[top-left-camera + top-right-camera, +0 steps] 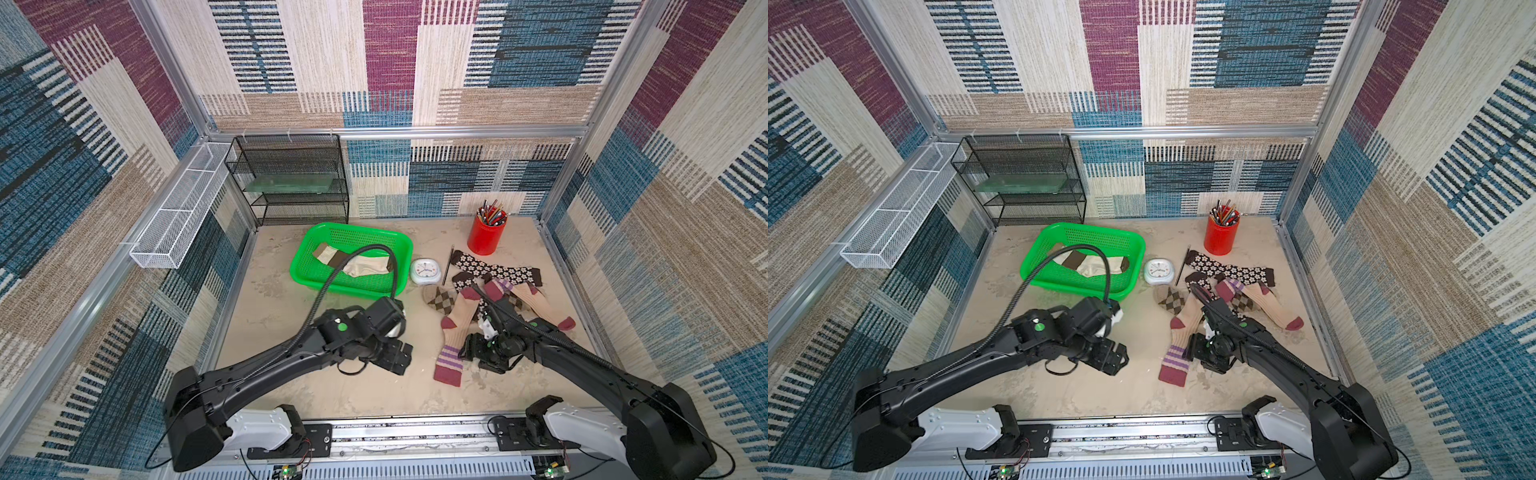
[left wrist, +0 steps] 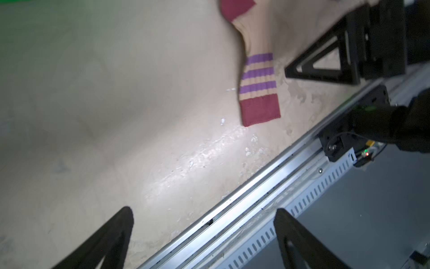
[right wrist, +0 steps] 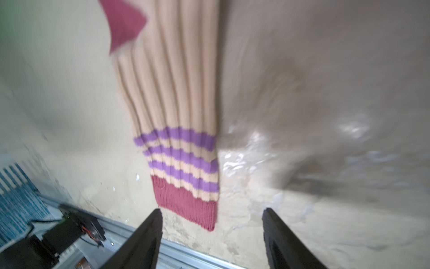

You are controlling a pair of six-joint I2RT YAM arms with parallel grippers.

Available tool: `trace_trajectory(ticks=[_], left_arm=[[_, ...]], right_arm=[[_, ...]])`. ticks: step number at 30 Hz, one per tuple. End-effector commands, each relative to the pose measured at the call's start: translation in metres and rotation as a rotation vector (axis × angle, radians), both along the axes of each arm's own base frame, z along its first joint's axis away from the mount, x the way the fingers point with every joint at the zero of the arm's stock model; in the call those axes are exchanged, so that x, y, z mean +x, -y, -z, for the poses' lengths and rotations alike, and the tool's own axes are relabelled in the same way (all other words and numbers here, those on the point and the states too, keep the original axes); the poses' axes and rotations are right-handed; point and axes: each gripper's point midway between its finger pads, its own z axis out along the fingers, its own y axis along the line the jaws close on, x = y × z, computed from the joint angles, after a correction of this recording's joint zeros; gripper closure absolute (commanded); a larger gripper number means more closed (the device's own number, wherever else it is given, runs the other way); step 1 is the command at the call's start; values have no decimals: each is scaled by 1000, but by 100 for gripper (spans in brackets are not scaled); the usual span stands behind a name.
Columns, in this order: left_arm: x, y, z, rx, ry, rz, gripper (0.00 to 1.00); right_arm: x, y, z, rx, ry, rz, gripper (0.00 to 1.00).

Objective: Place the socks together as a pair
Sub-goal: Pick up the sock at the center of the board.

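A tan sock (image 1: 456, 328) (image 1: 1185, 328) with a maroon toe lies flat on the table, its purple-striped cuff (image 2: 258, 79) (image 3: 183, 160) toward the front. Its match (image 1: 536, 305) lies further right, tangled with an argyle sock (image 1: 441, 298) and dark floral socks (image 1: 496, 269). A cream sock with brown blocks (image 1: 357, 266) rests in the green basket (image 1: 361, 230). My right gripper (image 1: 471, 353) (image 3: 211, 210) hovers open just right of the striped cuff, nothing between its fingers. My left gripper (image 1: 399, 357) (image 2: 202, 210) is open and empty, left of that sock.
A white clock (image 1: 424, 271) and a thin black stick (image 1: 448, 264) lie between basket and sock pile. A red pen cup (image 1: 486, 237) stands at the back right, a black mesh shelf (image 1: 291, 178) and white wire tray (image 1: 174, 220) at the back left. A metal rail (image 1: 395, 432) runs along the front edge.
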Motion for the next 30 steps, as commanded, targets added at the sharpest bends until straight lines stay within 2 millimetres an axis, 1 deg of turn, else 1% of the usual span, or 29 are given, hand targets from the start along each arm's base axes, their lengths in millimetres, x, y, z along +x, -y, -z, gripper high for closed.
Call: trace_trajectory(ticks=[1,4,7,9,10,11,13,15,16,18,20,23,27,30], left_arm=[[-8,48,3,-35,89,206,9],[-18,86,10,-33,130,373,12],[-33,124,19,-18,159,549,16],[-42,142,34,22,150,638,20],[-47,148,43,42,127,679,23],[-50,151,54,70,112,709,25],[-51,151,75,132,92,751,25],[-45,149,88,177,111,765,26],[-39,147,93,203,123,761,26],[-30,146,95,220,136,748,28],[-25,147,99,227,153,747,30],[-26,146,114,255,130,767,33],[-31,144,132,265,88,770,42],[-31,140,142,287,78,766,43]], right_arm=[[17,21,-1,-9,30,19,19],[34,32,-1,39,12,34,12],[53,42,-10,80,36,60,9],[65,52,-19,120,64,104,7],[71,60,-25,132,82,127,0],[74,65,-30,140,94,138,2],[78,73,-38,161,115,155,2],[77,73,-41,176,121,146,2],[76,74,-42,175,120,143,2],[71,75,-39,177,115,141,2],[66,76,-36,190,115,149,2],[62,76,-35,210,119,165,2],[64,76,-38,223,126,166,2],[68,76,-42,228,138,164,2]])
